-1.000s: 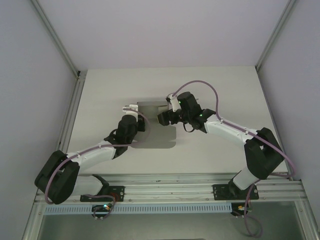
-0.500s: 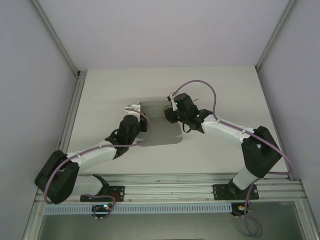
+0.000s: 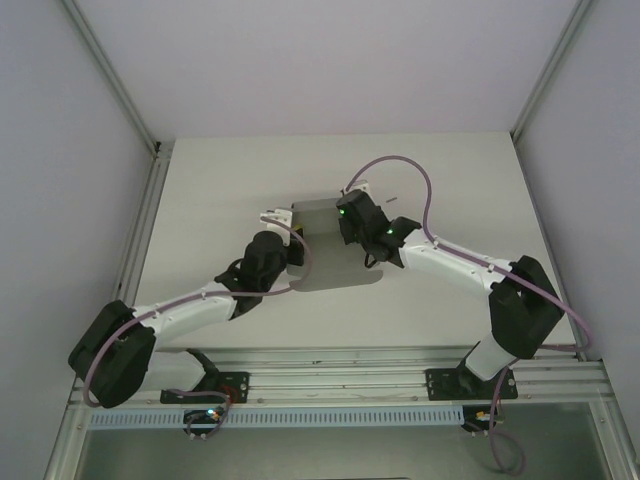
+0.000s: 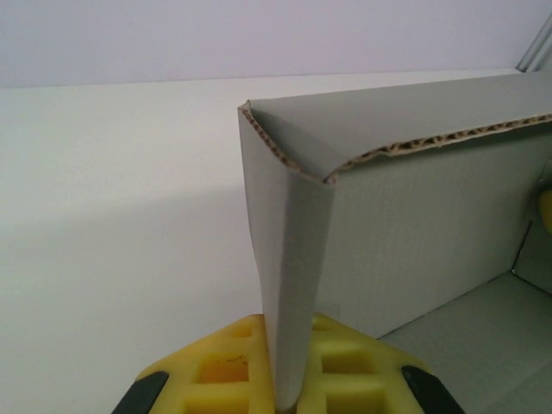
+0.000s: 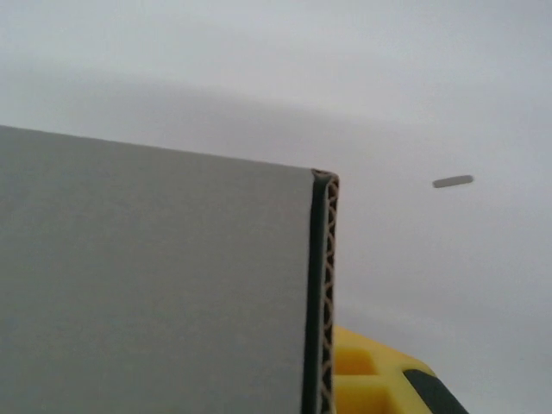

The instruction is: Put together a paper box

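The left gripper pinches a wall of the paper box between its pads. Another wall touches the right gripper; its grip cannot be told.

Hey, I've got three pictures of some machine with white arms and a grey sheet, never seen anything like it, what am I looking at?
These are two robot arms bolted at the near edge of a white table. The overhead picture comes from a fixed camera above and behind them; the two close-ups come from a camera on each wrist. Between the arms is a grey corrugated paper box, partly folded up. The left claw pinches one upright wall between yellow fingers. The right claw has a yellow pad beside another card edge; whether it grips is unclear.
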